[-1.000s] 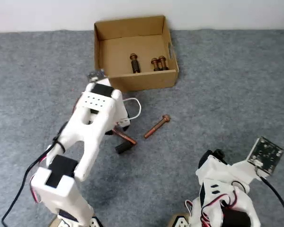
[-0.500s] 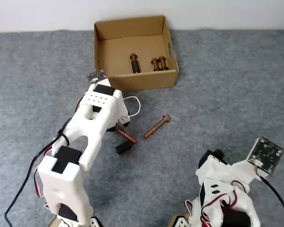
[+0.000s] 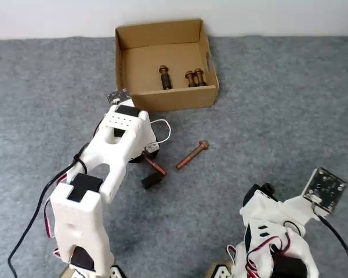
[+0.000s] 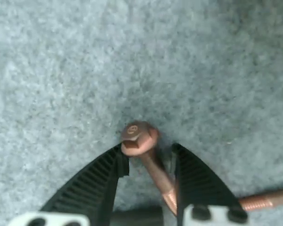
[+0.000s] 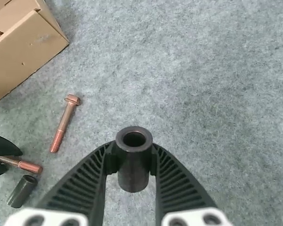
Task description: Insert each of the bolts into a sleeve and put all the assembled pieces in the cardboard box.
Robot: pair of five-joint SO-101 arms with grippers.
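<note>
- Step in hand: pairing a bolt with a sleeve. Three assembled pieces (image 3: 165,78) already lie in the cardboard box (image 3: 162,99).
- The left gripper (image 4: 149,159) is closing on a copper bolt (image 4: 140,137), low over the grey carpet (image 3: 278,104), with the bolt head pointing away from the wrist.
- The right gripper (image 5: 133,154) is closed on a black sleeve (image 5: 133,165), held upright with its bore open, well apart from the left arm.
- A second bolt (image 3: 192,154) and a spare sleeve (image 3: 152,180) lie on the carpet near the left gripper.
- Next, I judge, the arms must meet: line the threaded end up squarely with the bore, then push it in.
</note>
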